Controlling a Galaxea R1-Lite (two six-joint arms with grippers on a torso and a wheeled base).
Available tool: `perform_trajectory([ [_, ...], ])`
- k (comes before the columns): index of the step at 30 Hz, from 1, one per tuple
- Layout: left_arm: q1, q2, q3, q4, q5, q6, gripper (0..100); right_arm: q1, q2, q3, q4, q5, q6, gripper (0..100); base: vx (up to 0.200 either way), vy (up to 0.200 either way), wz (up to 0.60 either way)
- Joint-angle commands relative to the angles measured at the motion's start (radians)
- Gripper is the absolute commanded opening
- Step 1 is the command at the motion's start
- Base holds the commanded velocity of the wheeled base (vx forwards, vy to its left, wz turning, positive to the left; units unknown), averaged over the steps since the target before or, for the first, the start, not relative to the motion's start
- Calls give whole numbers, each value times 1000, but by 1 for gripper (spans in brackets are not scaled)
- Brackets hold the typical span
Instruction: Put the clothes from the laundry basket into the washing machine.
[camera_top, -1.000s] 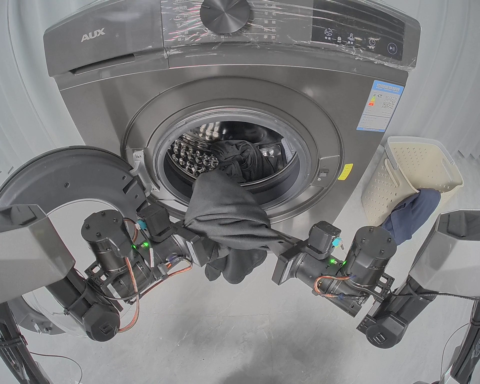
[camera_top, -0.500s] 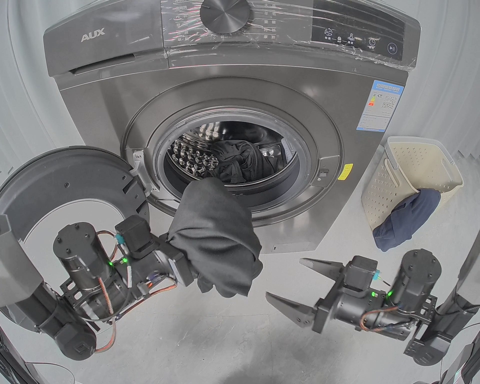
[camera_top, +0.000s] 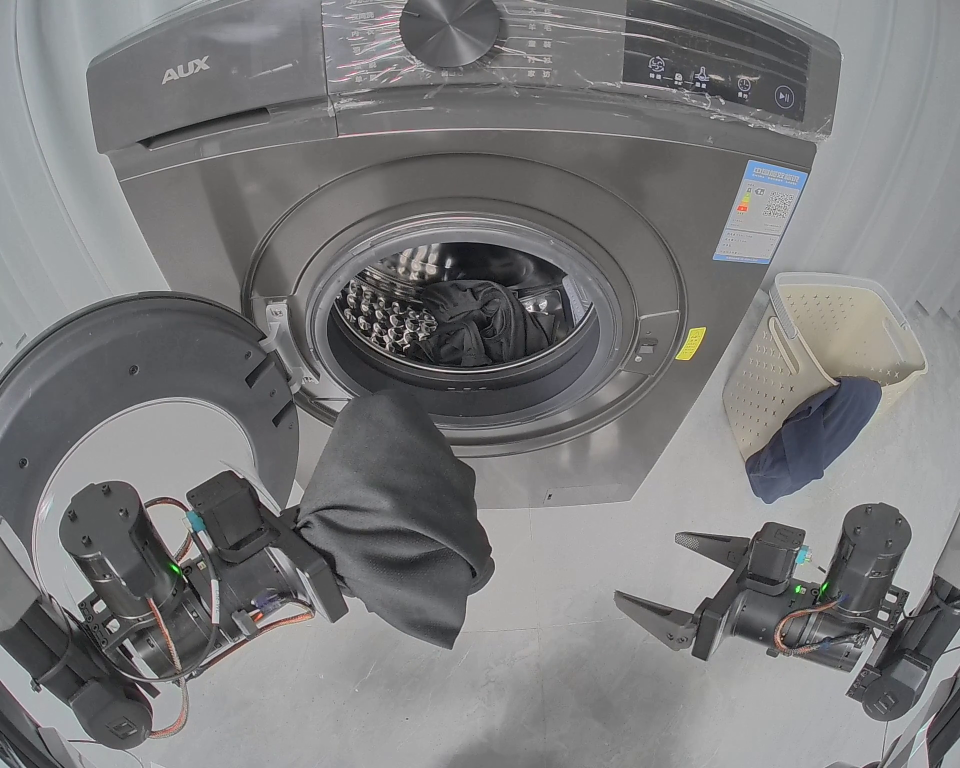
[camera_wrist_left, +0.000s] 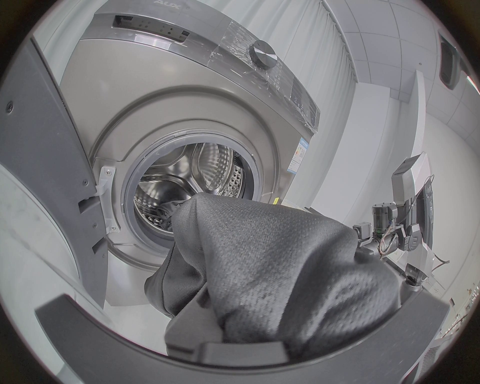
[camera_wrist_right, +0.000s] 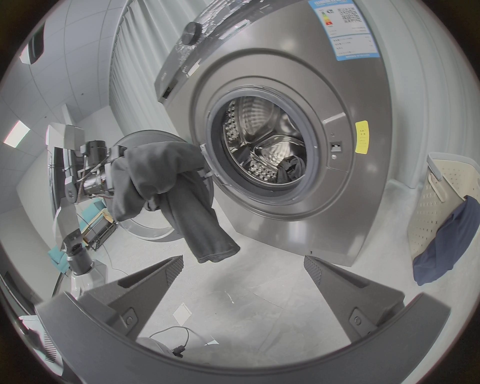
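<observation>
The left gripper (camera_top: 315, 575) pulled the dark garment (camera_top: 395, 510) away from the washing machine (camera_top: 640, 200). Its grip is hidden under cloth, but it holds the garment. The right gripper (camera_top: 650, 570), claws apart, released it and retreated — perhaps a retry.

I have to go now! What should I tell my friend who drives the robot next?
Left pincer: shut on a grey garment, held low in front of the washing machine, outside the drum, beside the open door.
Right pincer: open, empty, low on the laundry basket side.
Done: black clothes lie in the drum.
Left: put the grey garment in, then the blue garment hanging from the basket.
</observation>
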Motion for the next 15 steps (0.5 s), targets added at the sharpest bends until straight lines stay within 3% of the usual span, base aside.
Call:
perform_trajectory([
  [1,23,3,20,-3,-6,10,0,-1,23,18,1,11,2,100,0,0,0],
  [3,41,11,23,-4,-9,17,0,19,17,40,0,16,8,100,0,0,0],
  [9,44,13,21,-4,-9,17,0,50,21,34,0,16,1,100,200,0,0],
  [15,34,6,26,-3,-9,30,0,48,26,23,-2,9,2,100,0,0,0],
])
